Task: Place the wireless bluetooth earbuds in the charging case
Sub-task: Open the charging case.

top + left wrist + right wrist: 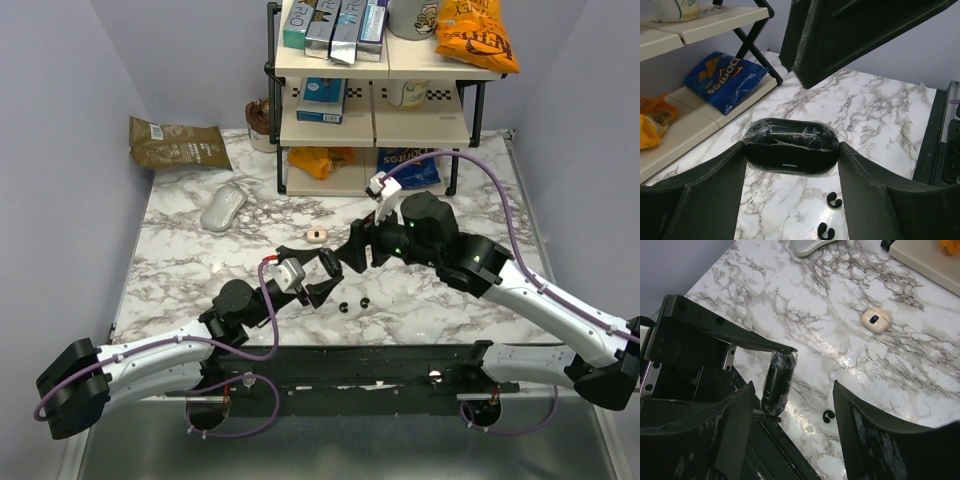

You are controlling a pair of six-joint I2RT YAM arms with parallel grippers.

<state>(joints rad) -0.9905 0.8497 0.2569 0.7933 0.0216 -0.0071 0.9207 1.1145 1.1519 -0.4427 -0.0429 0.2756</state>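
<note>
My left gripper (322,277) is shut on the black oval charging case (790,147), which is wrapped in clear film, looks closed and is held above the table. The case also shows in the right wrist view (777,385) and the top view (328,263). Two tiny black earbuds (345,306) (364,301) lie on the marble just below the held case; the left wrist view shows both (834,200) (825,231), the right wrist view one (828,415). My right gripper (357,250) is open and empty, close beside the case, its jaws (792,390) spread wide.
A small cream earbud case (317,235) lies behind the grippers and shows in the right wrist view (876,320). A white mouse (223,207) and a brown bag (178,143) are at the back left. A snack shelf rack (372,110) stands at the back, with a Doritos bag (722,80).
</note>
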